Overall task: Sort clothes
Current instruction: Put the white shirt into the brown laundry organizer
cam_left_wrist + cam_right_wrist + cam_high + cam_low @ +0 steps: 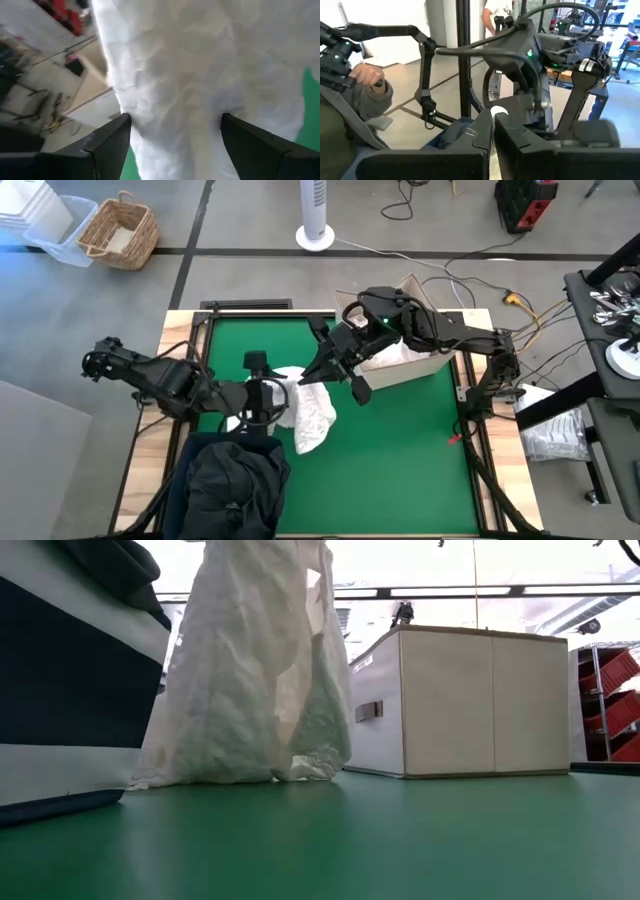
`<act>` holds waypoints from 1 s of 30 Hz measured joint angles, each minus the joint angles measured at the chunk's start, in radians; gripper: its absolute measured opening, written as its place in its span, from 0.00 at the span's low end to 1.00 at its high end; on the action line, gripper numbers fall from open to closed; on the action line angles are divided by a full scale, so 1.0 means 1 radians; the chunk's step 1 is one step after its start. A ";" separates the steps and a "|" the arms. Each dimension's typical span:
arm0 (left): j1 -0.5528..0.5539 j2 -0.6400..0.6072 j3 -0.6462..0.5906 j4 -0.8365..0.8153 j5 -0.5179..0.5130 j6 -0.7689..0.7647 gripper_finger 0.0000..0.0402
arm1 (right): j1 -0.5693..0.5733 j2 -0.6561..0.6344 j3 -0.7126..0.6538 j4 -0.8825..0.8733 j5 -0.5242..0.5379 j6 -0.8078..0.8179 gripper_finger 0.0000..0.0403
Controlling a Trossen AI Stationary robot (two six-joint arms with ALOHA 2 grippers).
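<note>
- High view: a white garment (305,412) hangs at the middle of the green table mat (400,450), its lower folds resting on the mat, just left of the beige box (405,365).
- Right gripper (318,372) has its jaws clamped together on the garment's top.
- Left gripper (268,402) stands with jaws apart on either side of the white cloth.
- Dark clothes (235,485) fill the navy bin (60,730) at the near left edge.
- Beyond the table lies grey floor with a wicker basket (120,232), a white fan base (315,235) and cables.
- Right wrist view shows a person's hand (366,76) in the room.
</note>
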 joint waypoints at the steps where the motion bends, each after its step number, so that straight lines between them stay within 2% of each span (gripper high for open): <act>1: 0.007 0.000 -0.003 0.006 0.030 0.010 0.71 | 0.000 -0.001 0.000 -0.001 0.000 0.001 0.02; 4: 0.022 0.002 -0.016 0.045 0.103 0.049 0.67 | 0.000 -0.007 0.000 -0.001 0.000 0.003 0.02; 7: 0.024 0.002 -0.032 0.074 0.134 0.083 0.57 | 0.000 -0.010 0.000 0.002 0.002 0.004 0.02; 10: 0.024 0.002 -0.044 0.074 0.137 0.097 0.40 | 0.000 -0.011 0.000 0.001 0.002 0.003 0.02; 14: 0.024 0.002 -0.046 0.075 0.140 0.127 0.08 | 0.000 -0.011 0.000 0.002 0.002 0.003 0.02; 15: 0.024 0.001 -0.046 0.075 0.145 0.133 0.04 | 0.000 -0.013 0.000 0.001 0.006 0.004 0.02; 18: 0.020 0.000 -0.034 0.073 0.151 0.145 0.03 | -0.002 -0.027 0.000 -0.012 0.061 0.020 0.04; 21: 0.016 -0.003 -0.003 0.072 0.151 0.144 0.01 | -0.002 -0.056 0.000 -0.073 0.165 0.003 0.09; 30: 0.016 -0.004 0.184 0.043 0.138 0.083 0.00 | -0.003 -0.145 0.000 -0.324 0.537 -0.051 0.39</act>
